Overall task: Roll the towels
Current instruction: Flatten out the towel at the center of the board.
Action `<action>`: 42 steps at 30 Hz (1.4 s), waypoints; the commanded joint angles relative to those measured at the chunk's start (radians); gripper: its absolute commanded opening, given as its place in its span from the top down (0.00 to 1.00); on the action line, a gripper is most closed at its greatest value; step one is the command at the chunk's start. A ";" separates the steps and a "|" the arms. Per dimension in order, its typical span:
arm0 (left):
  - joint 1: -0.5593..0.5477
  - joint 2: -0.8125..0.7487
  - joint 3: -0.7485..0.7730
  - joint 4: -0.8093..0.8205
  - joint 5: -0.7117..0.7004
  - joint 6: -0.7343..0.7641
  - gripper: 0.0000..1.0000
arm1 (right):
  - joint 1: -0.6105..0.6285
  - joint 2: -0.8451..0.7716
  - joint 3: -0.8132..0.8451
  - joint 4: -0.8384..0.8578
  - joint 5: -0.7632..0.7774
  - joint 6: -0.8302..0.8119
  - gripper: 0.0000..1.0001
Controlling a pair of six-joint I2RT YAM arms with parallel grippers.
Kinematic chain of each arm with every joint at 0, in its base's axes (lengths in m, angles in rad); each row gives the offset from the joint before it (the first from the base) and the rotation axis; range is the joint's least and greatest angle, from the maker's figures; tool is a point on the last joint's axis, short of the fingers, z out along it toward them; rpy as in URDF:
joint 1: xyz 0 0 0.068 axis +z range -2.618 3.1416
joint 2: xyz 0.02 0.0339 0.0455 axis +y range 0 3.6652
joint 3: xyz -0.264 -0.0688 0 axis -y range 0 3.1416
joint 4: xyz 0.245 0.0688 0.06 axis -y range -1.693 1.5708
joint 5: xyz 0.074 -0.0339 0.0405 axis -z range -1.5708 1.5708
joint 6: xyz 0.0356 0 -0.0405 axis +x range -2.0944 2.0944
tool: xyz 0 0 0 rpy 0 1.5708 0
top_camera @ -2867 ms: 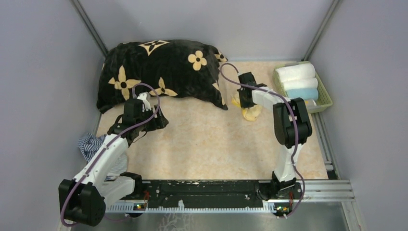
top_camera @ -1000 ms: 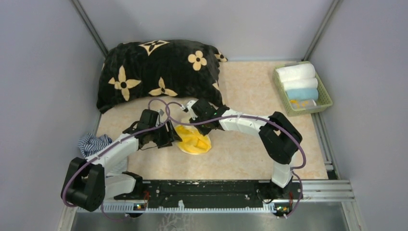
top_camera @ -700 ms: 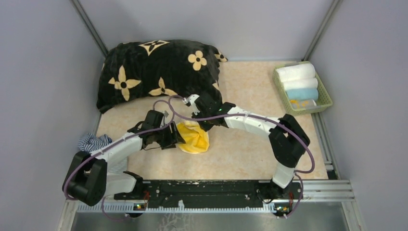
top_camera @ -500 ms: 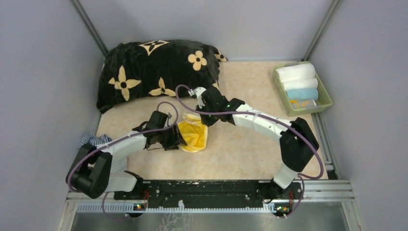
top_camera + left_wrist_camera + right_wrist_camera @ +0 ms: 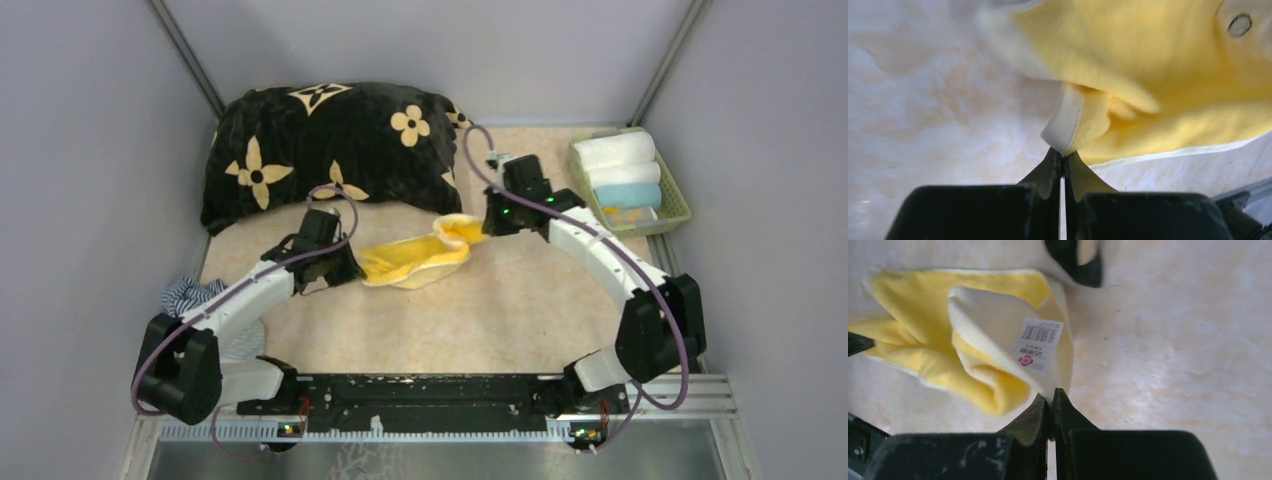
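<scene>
A yellow towel [image 5: 415, 260] with a cream edge hangs between my grippers above the middle of the table, slightly crumpled. My left gripper [image 5: 352, 268] is shut on its left corner; in the left wrist view the tips [image 5: 1063, 155] pinch the cream hem of the towel [image 5: 1148, 75]. At the opposite end my right gripper [image 5: 484, 226] is shut on the other corner. The right wrist view shows that pinch [image 5: 1052, 392] just below a white barcode label [image 5: 1040, 342] on the towel [image 5: 918, 310]. Three more towels, two white and one light blue [image 5: 628, 195], lie rolled in the basket.
A green basket [image 5: 680, 212] stands at the back right. A big black cushion with cream flowers [image 5: 330, 150] fills the back left. A blue-and-white striped cloth [image 5: 190, 298] lies by the left arm at the table's left edge.
The left gripper has closed on the towel's left corner. The right gripper, shut on the other corner, has swung back and to the right, drawing the bunched towel out long between the two.
</scene>
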State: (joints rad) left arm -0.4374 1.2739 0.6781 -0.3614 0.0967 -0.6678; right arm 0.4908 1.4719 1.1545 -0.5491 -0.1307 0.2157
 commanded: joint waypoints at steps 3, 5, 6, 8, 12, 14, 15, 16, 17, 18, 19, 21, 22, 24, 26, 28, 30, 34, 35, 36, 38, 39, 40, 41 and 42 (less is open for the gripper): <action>0.146 -0.097 0.176 -0.155 -0.126 0.133 1.00 | -0.227 -0.151 0.032 -0.094 -0.062 0.020 1.00; 0.182 -0.122 0.217 -0.162 -0.130 0.158 1.00 | -0.265 -0.183 0.019 -0.078 -0.057 0.035 1.00; 0.194 -0.135 0.238 -0.160 -0.130 0.171 1.00 | -0.275 -0.196 0.015 -0.071 -0.053 0.043 1.00; 0.209 -0.142 0.286 -0.166 -0.142 0.195 1.00 | -0.284 -0.213 0.018 -0.065 -0.008 0.054 1.00; 0.248 -0.098 0.405 -0.185 -0.161 0.251 1.00 | -0.320 -0.218 0.085 -0.072 0.067 0.069 1.00; 0.259 -0.074 0.476 -0.204 -0.170 0.259 1.00 | -0.324 -0.227 0.103 -0.058 0.122 0.063 1.00; 0.260 -0.071 0.487 -0.213 -0.168 0.255 1.00 | -0.324 -0.234 0.103 -0.050 0.136 0.057 1.00; 0.261 -0.076 0.484 -0.218 -0.160 0.245 1.00 | -0.325 -0.238 0.097 -0.045 0.146 0.057 1.00; 0.261 -0.089 0.467 -0.221 -0.148 0.231 1.00 | -0.326 -0.240 0.090 -0.046 0.154 0.061 1.00; 0.261 -0.104 0.444 -0.222 -0.133 0.215 1.00 | -0.326 -0.238 0.081 -0.049 0.152 0.067 1.00; 0.261 -0.125 0.414 -0.229 -0.112 0.196 1.00 | -0.325 -0.235 0.075 -0.056 0.144 0.069 1.00; 0.261 -0.179 0.364 -0.260 -0.057 0.169 1.00 | -0.325 -0.230 0.078 -0.083 0.138 0.071 1.00; 0.261 -0.210 0.342 -0.280 -0.036 0.158 1.00 | -0.325 -0.232 0.083 -0.094 0.138 0.068 1.00; 0.261 -0.276 0.297 -0.300 -0.011 0.151 1.00 | -0.325 -0.242 0.090 -0.100 0.145 0.056 1.00; 0.261 -0.330 0.256 -0.304 -0.004 0.145 0.99 | -0.325 -0.234 0.095 -0.090 0.139 0.047 0.98; 0.261 -0.343 0.219 -0.300 -0.001 0.141 0.99 | -0.325 -0.190 0.115 -0.091 0.114 0.050 0.97; 0.261 -0.308 0.189 -0.274 0.027 0.138 0.99 | -0.326 -0.113 0.162 -0.105 0.080 0.061 0.97; 0.261 -0.226 0.128 -0.162 0.068 0.130 0.99 | -0.326 0.050 0.235 -0.090 0.144 0.080 0.92; 0.261 -0.204 0.118 -0.130 0.069 0.128 0.99 | -0.325 0.079 0.246 -0.089 0.160 0.081 0.90; 0.261 -0.180 0.105 -0.101 0.072 0.128 0.99 | -0.324 0.104 0.258 -0.094 0.160 0.082 0.84; 0.261 -0.127 0.103 -0.064 0.073 0.133 0.99 | -0.324 0.118 0.258 -0.102 0.131 0.088 0.74; 0.261 -0.102 0.105 -0.058 0.075 0.138 0.99 | -0.321 0.106 0.238 -0.092 0.110 0.091 0.70; 0.261 -0.077 0.109 -0.051 0.077 0.145 0.99 | -0.317 0.088 0.211 -0.080 0.093 0.095 0.64; 0.261 -0.055 0.112 -0.051 0.074 0.154 0.99 | -0.312 0.070 0.178 -0.072 0.079 0.099 0.59; 0.261 -0.034 0.115 -0.050 0.069 0.161 0.99 | -0.307 0.051 0.143 -0.064 0.070 0.105 0.53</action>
State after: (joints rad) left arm -0.1825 1.1881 0.7799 -0.4965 0.1501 -0.5266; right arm 0.1703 1.6100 1.3457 -0.6571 -0.0185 0.2993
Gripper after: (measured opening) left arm 0.015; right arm 0.392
